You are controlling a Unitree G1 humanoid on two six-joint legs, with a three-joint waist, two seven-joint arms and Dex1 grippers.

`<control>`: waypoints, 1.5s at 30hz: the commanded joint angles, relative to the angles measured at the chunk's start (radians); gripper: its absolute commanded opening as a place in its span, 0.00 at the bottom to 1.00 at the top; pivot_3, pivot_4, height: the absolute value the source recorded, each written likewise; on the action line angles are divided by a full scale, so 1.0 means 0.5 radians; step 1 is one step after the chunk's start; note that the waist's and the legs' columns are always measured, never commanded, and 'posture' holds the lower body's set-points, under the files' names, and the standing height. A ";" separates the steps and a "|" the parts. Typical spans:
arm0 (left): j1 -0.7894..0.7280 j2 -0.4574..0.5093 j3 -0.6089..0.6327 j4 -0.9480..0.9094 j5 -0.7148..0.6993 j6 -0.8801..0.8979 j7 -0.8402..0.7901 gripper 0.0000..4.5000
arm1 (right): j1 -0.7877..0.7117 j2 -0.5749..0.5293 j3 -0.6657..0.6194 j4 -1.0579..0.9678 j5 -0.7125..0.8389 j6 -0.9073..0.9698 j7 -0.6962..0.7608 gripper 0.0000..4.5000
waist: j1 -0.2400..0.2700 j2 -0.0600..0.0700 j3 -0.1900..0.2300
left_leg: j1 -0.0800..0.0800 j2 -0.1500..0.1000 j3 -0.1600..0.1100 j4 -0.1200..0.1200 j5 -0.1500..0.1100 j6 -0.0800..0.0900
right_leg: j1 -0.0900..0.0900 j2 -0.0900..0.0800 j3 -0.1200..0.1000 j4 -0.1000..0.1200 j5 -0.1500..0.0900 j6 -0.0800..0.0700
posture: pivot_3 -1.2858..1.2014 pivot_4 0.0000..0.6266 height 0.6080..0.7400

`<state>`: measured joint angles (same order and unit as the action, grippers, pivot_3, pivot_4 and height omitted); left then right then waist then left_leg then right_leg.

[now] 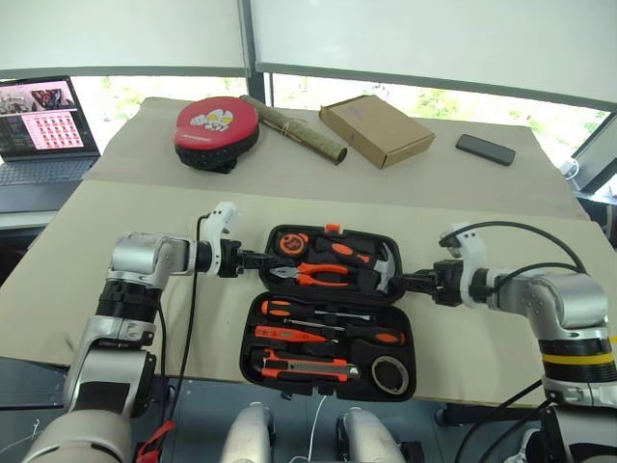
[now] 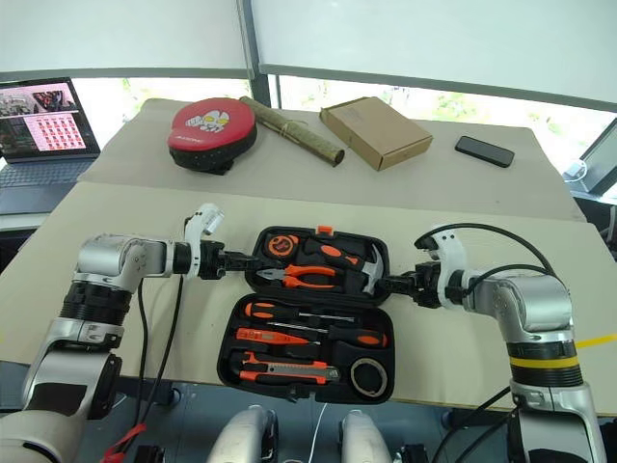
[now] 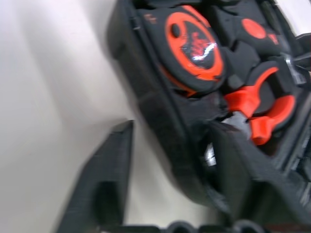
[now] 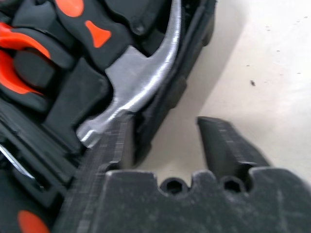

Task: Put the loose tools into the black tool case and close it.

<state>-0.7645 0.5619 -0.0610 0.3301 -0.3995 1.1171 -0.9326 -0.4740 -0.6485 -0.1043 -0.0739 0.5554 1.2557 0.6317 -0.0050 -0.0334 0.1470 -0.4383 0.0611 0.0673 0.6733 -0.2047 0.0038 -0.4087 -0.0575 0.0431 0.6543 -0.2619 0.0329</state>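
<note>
All the loose tools (image 1: 323, 338) lie in my open black tool case (image 1: 330, 313) on the near worktop (image 1: 116, 241). Left end effector (image 1: 262, 258) and right end effector (image 1: 397, 283), both spread, straddle the far half's side walls; closing remains.

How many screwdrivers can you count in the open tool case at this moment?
3, all in the near half of the black tool case: one orange-and-black screwdriver nearest the hinge, a slim all-orange screwdriver below it, another orange-and-black screwdriver on the right. None looks hidden.
</note>
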 commanded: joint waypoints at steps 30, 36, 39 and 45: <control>0.652 -0.211 0.195 -0.380 0.492 -2.221 0.375 0.00 | 0.691 0.172 -0.074 -0.516 -0.622 -1.816 -0.172 0.01 | 0.020 0.003 0.001 | -0.025 -0.003 0.001 0.003 0.001 0.000 | -0.027 -0.003 0.003 0.005 0.001 0.002 | 0.52 0.24 1.00; 0.857 -0.161 0.295 -0.410 0.624 -2.552 0.589 0.00 | 0.971 0.098 -0.030 -0.517 -0.940 -2.458 -0.177 0.01 | -0.001 0.003 0.001 | -0.012 -0.002 0.003 0.002 0.001 -0.001 | -0.019 -0.002 0.005 0.008 0.001 0.001 | 0.52 0.24 1.00; 1.020 -0.151 0.385 -0.498 0.655 -2.612 0.724 0.00 | 1.186 -0.002 -0.020 -0.461 -1.233 -2.998 -0.227 0.01 | -0.008 0.003 0.001 | -0.010 -0.002 0.003 0.001 0.001 -0.001 | -0.019 -0.002 0.006 0.009 0.001 0.001 | 0.52 0.24 1.00; 1.377 -0.089 0.499 -0.751 0.605 -2.589 0.769 0.46 | 1.527 -0.127 -0.154 -0.442 -1.350 -3.529 -0.248 0.21 | -0.017 0.004 0.000 | -0.001 0.001 0.009 0.000 0.001 -0.001 | -0.015 -0.002 0.011 0.012 0.000 0.000 | 0.52 0.24 1.00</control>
<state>-0.1021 0.4880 0.1072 -0.0041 -0.0809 -0.1902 -0.5849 0.2598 -0.6903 -0.1023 -0.2862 -0.1169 -0.4437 0.5150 -0.0137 -0.0313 0.1472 -0.4387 0.0615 0.0719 0.6731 -0.2040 0.0032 -0.4163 -0.0586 0.0482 0.6608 -0.2621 0.0328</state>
